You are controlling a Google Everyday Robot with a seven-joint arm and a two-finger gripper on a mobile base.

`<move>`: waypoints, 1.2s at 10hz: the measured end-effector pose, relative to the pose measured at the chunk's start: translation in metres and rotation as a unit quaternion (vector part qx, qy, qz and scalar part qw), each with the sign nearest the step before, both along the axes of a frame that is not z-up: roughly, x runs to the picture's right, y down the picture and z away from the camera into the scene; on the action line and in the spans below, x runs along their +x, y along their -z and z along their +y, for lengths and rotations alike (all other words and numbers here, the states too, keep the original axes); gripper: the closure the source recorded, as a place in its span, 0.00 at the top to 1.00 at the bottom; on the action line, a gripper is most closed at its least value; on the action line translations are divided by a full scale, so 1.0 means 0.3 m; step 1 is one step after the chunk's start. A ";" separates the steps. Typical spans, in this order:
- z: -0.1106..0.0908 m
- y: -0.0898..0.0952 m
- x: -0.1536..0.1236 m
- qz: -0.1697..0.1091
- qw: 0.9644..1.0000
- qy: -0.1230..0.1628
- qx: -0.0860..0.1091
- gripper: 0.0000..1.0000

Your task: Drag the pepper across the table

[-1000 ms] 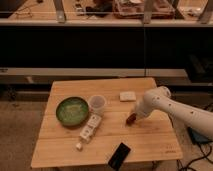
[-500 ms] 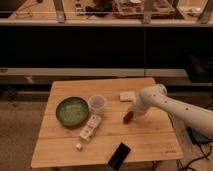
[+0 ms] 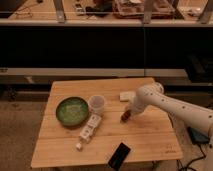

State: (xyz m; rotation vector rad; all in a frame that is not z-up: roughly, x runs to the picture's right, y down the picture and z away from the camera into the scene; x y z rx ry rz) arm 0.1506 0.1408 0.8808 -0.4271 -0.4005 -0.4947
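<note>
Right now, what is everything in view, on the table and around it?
table: one, light wood, centre of view
plate: one, green, left side of view
cup: one, white, beside the plate
bottle: one, white, lying in front of the cup
phone: one, black, front edge
block: one, white, towards the back
pepper: one, reddish-brown, mid-table
arm: one, white, from the right
end effector: one, shut on the pepper

Pale plank table (image 3: 150, 145). On it: green plate (image 3: 72, 111) at left, cup (image 3: 97, 104) just beside, white bottle (image 3: 90, 128) lying below, phone (image 3: 119, 156) near front edge, white block (image 3: 126, 96) toward the back, pepper (image 3: 123, 118) right of centre, at tip of closed gripper (image 3: 129, 112).
</note>
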 end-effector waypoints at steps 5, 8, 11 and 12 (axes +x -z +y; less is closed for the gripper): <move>-0.013 -0.011 -0.059 -0.012 1.000 0.012 -0.003 0.22; -0.032 -0.018 -0.081 -0.016 1.000 0.015 -0.002 0.22; -0.047 -0.030 -0.098 -0.017 1.000 0.016 -0.003 0.22; -0.052 -0.040 -0.104 -0.018 1.000 0.017 -0.005 0.22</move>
